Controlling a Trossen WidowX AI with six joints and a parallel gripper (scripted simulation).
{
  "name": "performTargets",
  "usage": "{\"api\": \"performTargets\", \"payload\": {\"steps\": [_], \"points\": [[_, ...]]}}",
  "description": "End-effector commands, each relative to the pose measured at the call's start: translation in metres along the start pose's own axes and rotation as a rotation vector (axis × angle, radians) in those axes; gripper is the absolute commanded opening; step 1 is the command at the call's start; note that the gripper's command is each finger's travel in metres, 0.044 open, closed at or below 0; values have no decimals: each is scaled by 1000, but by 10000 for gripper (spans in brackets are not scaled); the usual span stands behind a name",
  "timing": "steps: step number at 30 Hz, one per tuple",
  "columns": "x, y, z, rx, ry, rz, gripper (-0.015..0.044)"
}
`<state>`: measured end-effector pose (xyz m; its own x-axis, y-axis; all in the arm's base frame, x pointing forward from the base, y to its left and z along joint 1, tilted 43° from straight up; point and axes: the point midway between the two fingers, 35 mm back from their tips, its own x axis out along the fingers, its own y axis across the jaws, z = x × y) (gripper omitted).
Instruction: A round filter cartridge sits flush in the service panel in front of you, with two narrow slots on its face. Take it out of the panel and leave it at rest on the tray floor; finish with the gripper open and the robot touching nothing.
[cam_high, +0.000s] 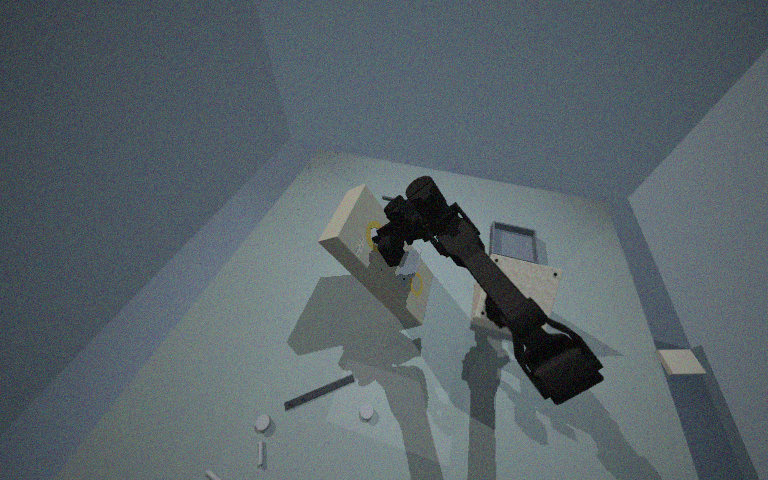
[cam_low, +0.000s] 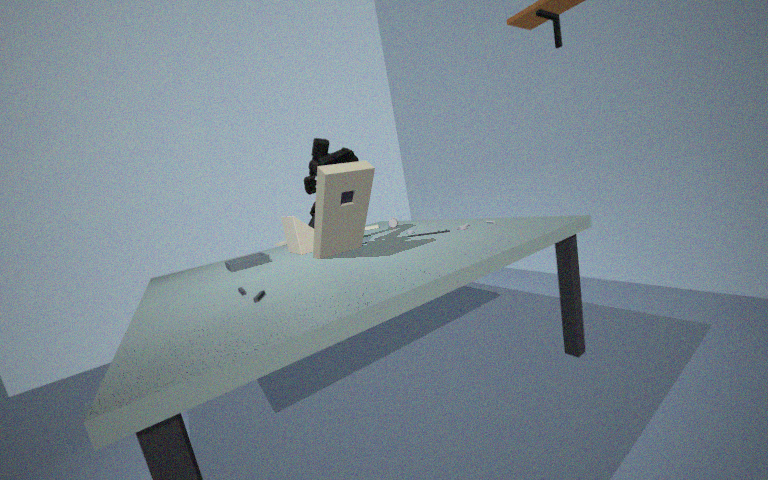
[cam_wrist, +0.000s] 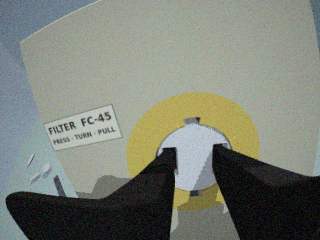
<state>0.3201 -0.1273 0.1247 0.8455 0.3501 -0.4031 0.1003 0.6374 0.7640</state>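
The beige service panel (cam_high: 373, 257) stands upright on the table and also shows from behind in the exterior view (cam_low: 342, 209). The pale round filter cartridge (cam_wrist: 194, 155) sits in its yellow ring (cam_wrist: 194, 150), beside a label reading FILTER FC-45 (cam_wrist: 82, 127). My gripper (cam_wrist: 191, 152) points straight at the cartridge, its two dark fingers a narrow gap apart. Their tips are at the cartridge face, left and right of its middle strip. I cannot tell how deep they reach. The grey tray (cam_high: 513, 241) lies flat behind the arm.
A second yellow ring (cam_high: 417, 283) sits lower on the panel. A beige block stands by the arm. A dark bar (cam_high: 318, 392), two small discs (cam_high: 262, 422) and a small peg (cam_high: 260, 452) lie near the front. Two small dark bits (cam_low: 252, 294) lie behind the panel.
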Motion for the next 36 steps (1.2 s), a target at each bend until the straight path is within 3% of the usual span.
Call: {"api": "performTargets", "payload": {"steps": [1,11,20,22,24,36], "points": [[4,-1,-2,5,4,-8,114],[6,-1,-2,5,4,-8,114],[2,0,0,4,-2,1,54],[2,0,0,4,-2,1,2],[2,0,0,8,-2,1,0],[7,-1,-2,374,2,-8,0]]}}
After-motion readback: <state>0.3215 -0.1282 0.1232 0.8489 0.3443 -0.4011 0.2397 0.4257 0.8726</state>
